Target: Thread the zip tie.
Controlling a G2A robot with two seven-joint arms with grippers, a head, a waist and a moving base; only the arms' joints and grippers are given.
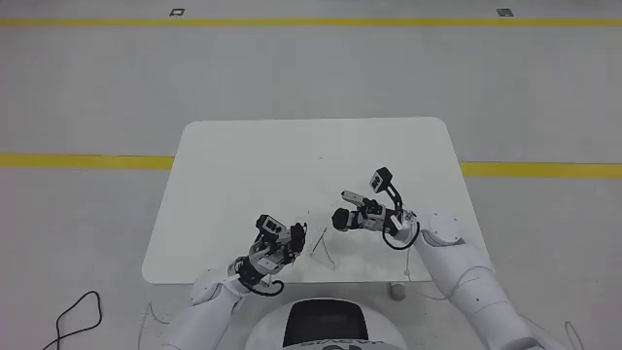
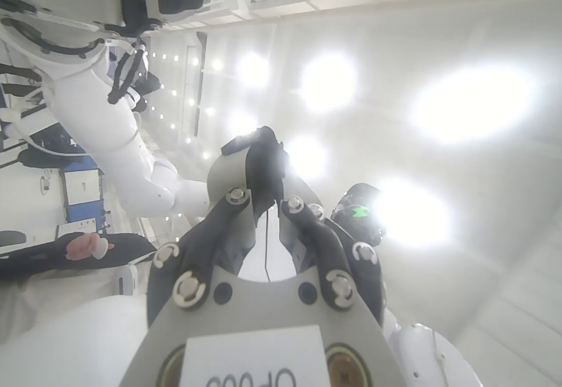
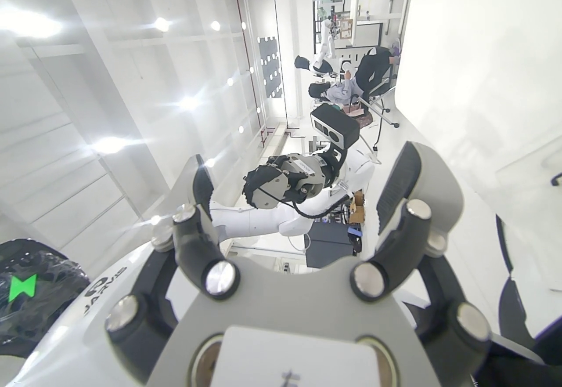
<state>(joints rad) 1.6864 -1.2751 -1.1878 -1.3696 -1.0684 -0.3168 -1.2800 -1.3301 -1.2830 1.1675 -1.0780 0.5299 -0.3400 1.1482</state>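
Your left gripper [image 2: 263, 162] has its dark fingers [image 2: 257, 175] pinched together on a thin black plastic zip tie [image 2: 267, 239]. The strap runs back from the pads toward the wrist, and I can't tell how much pokes out past the tips. Your right gripper [image 3: 303, 169] has its fingers spread wide with nothing between them. It faces the left one, near but not touching. Both hang over the near edge of the white rounded-corner table [image 1: 292, 156]. Looks like you're at the line-up step, nothing threaded yet. Next you'd need the open fingers on the free end, then square the tip to the head slot.
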